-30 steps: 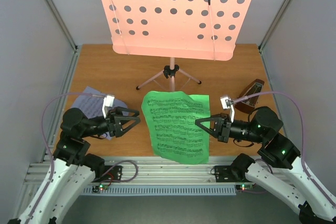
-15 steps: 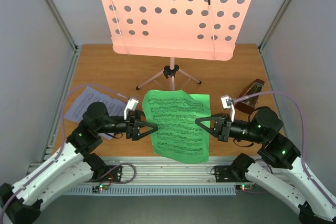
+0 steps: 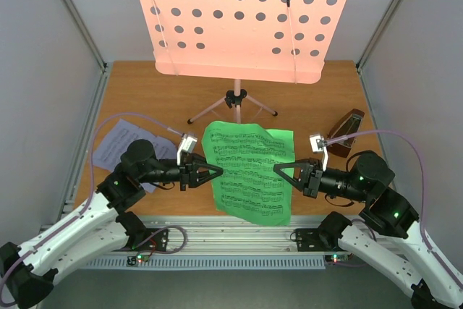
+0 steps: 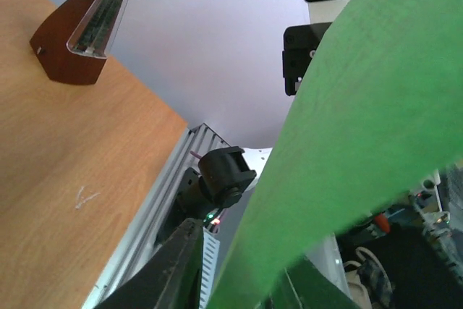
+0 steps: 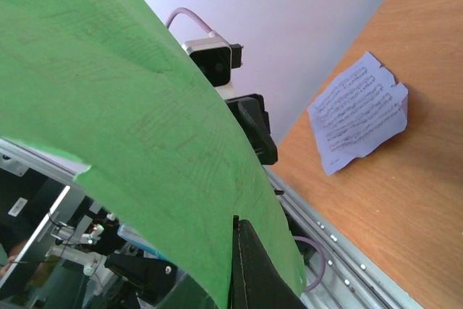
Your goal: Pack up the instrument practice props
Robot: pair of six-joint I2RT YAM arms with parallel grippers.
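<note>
The green music sheet (image 3: 249,175) hangs curved above the table between my two grippers. My right gripper (image 3: 278,169) is shut on its right edge; in the right wrist view the sheet (image 5: 130,106) runs into the shut jaws (image 5: 235,226). My left gripper (image 3: 217,171) sits at the sheet's left edge. Its jaws are narrowed around the paper (image 4: 347,121), and a gap still shows beside one finger (image 4: 177,265). The pink music stand (image 3: 239,16) stands at the back. The reddish-brown metronome (image 3: 347,129) stands at the right, and a light purple music sheet (image 3: 116,142) lies at the left.
The stand's tripod legs (image 3: 233,103) spread just behind the green sheet. Grey walls close in both sides of the wooden table (image 3: 145,92). A metal rail (image 3: 231,233) runs along the near edge between the arm bases.
My left gripper swung right from the light purple sheet to the green sheet's left edge and its jaws narrowed. The green sheet and right gripper shifted slightly right.
</note>
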